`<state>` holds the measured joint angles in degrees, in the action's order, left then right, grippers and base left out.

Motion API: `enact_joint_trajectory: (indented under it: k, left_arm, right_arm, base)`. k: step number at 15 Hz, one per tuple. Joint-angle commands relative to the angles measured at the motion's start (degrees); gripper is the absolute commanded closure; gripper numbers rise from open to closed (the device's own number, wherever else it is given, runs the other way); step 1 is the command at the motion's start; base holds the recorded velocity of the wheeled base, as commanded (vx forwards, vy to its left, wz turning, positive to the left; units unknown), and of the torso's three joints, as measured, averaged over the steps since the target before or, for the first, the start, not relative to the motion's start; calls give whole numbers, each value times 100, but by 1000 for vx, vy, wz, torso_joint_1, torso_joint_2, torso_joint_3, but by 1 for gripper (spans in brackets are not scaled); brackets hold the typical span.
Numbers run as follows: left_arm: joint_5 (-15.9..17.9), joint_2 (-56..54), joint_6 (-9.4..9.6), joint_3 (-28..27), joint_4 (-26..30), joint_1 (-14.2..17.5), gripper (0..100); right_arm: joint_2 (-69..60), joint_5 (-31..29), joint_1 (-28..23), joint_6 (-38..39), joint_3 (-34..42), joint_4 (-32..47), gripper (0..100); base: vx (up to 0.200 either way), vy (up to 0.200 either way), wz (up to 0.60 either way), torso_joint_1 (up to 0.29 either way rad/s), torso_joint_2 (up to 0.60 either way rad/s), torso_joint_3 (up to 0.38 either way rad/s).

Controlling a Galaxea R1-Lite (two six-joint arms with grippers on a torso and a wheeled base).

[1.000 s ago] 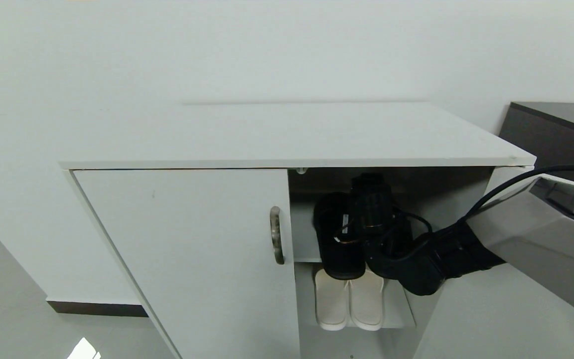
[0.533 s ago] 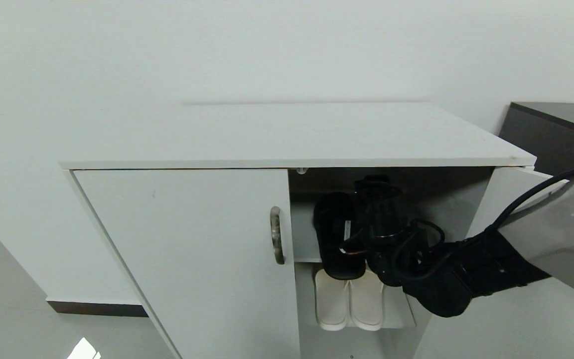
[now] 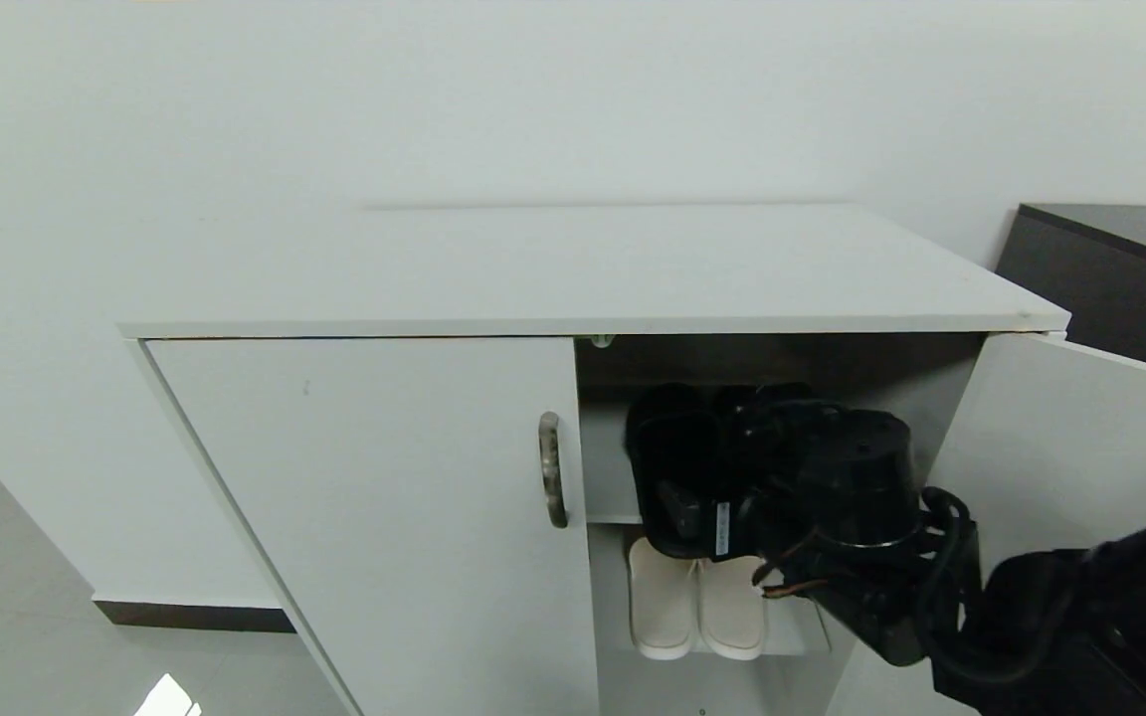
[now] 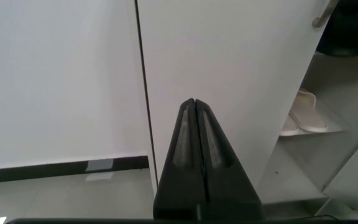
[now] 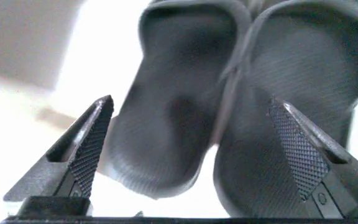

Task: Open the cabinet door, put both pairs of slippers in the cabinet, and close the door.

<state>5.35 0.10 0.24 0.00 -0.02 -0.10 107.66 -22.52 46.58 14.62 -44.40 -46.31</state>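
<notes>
top slippers (image 3: 669,452) on shelf (image 3: 605,487), above btm slippers (image 3: 697,609)

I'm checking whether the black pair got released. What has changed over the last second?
The right end effector drew back and turned, and now stands open just before the black slippers on the upper shelf, apparently released. The white slippers and the open right door stayed put.

Matte black on the right hand (image 5: 194,149), with two wedge-shaped fingers (image 5: 91,149) faced in grey diamond-textured pads. Farther up the arm, a stubby black cylindrical wrist (image 3: 852,462), looped black cables (image 3: 946,542), one thin reddish wire (image 3: 782,589), a small white label (image 3: 722,529). Slim and black on the left hand (image 4: 194,109), tapering to a point.
</notes>
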Motion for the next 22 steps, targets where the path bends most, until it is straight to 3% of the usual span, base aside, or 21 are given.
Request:
enact_joint_trajectory:
  k: [1,6,11,14,17,22]
  left_arm:
    - [10,8,2,0,-6,1,100]
    - [10,8,2,0,-6,1,100]
    - [10,8,2,0,-6,1,100]
    - [1,8,-7,0,-6,1,100]
    - [1,8,-7,0,2,1,100]
    - [-8,8,2,0,-6,1,100]
  right_arm:
    - [-561,467,97,-11,704,-546,0]
    - [-772,1048,97,6,1223,-818,0]
    - [-790,1100,194,24,1241,-906,0]
    - [-623,1232,202,120,1197,-2048,0]
    - [-377,1223,202,94,1425,-2286,0]
    - [-412,1258,299,129,1601,-2286,0]
  base:
    - [-200,0,0,2,-2,-2]
    - [-200,0,0,1,0,6]
    - [-200,0,0,-2,3,0]
    - [-200,0,0,-6,4,4]
    - [-200,0,0,1,2,1]
    - [0,0,0,0,0,0]
